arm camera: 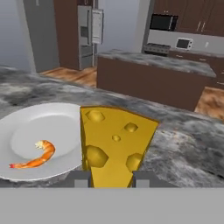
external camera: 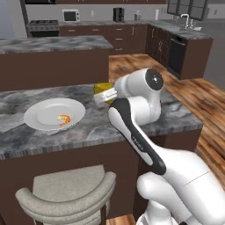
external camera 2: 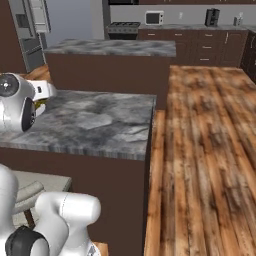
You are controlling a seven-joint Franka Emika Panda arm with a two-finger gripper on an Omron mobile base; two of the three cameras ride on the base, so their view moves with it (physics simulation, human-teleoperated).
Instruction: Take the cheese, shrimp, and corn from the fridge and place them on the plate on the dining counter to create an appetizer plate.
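My gripper point(arm camera: 112, 179) is shut on the cheese point(arm camera: 114, 144), a yellow wedge with holes that stands upright between the fingers point(arm camera: 81, 179). It hangs just above the dining counter point(external camera: 88, 129), to the right of the white plate point(external camera: 48, 110). The cheese point(external camera: 103, 89) shows as a yellow patch at the gripper point(external camera: 104, 94), left of the arm's wrist. The shrimp point(external camera: 64, 118) lies on the plate point(arm camera: 39, 127), curled and orange, right of the plate's middle. The hand view shows the same shrimp point(arm camera: 35, 157) left of the cheese. The fridge point(arm camera: 89, 35) stands far behind. The corn is out of view.
A grey cushioned stool point(external camera: 66, 193) stands against the near side of the dining counter. A second marbled counter point(external camera: 52, 44) on a dark base runs behind it. Wooden floor point(external camera 2: 210, 150) opens to the right, with dark cabinets and a microwave point(external camera: 70, 16) along the back wall.
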